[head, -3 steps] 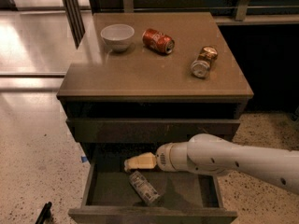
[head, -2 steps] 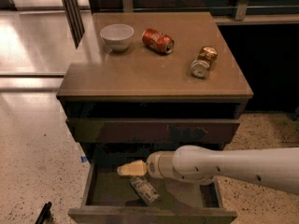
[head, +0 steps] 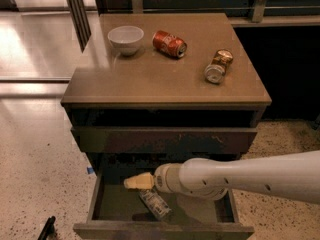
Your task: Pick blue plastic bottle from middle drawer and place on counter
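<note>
The pincer [head: 139, 182] hangs inside the open drawer [head: 114, 206] by the far end of the lying bottle [head: 154, 204], apparently lining up a grasp (its opening cannot be told).

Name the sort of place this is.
Likely an office break area: a bowl and red can on the counter, speckled floor. The gripper hangs over the open middle drawer, near the blue plastic bottle.

On the bench [head: 150, 79], a bowl [head: 126, 38] sits at the back left, a soda can [head: 169, 43] lies at the back middle and a second can [head: 218, 66] lies toward the right. Below the bench's front, the middle drawer [head: 107, 200] stands pulled out (the bottle [head: 155, 204] lies inside); the gripper [head: 138, 182] hangs close over that bottle.
</note>
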`<state>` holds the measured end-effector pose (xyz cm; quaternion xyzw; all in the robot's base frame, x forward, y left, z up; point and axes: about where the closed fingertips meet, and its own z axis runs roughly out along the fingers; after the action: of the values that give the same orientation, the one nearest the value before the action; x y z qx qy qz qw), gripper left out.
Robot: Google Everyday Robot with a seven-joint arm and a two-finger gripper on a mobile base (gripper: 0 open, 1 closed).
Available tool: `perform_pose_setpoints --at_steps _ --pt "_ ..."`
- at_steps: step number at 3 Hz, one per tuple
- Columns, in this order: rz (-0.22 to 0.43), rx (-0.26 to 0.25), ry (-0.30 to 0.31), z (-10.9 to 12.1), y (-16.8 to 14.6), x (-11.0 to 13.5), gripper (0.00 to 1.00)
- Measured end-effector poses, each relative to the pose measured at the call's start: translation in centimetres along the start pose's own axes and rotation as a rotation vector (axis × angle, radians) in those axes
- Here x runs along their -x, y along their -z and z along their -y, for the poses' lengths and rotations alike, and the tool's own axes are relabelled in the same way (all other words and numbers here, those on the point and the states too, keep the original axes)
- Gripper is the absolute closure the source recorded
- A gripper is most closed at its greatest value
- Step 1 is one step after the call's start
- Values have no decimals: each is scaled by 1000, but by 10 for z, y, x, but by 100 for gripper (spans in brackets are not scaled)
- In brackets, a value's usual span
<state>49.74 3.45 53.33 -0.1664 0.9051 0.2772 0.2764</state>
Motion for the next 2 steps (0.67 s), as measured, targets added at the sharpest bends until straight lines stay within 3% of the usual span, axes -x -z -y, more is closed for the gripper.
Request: perform_pose_setpoints --at_steps 1,2 --pt "-25 -55 2 -3 -28 -21 0" --pt "-6 -121 6 -6 -73 -41 0"
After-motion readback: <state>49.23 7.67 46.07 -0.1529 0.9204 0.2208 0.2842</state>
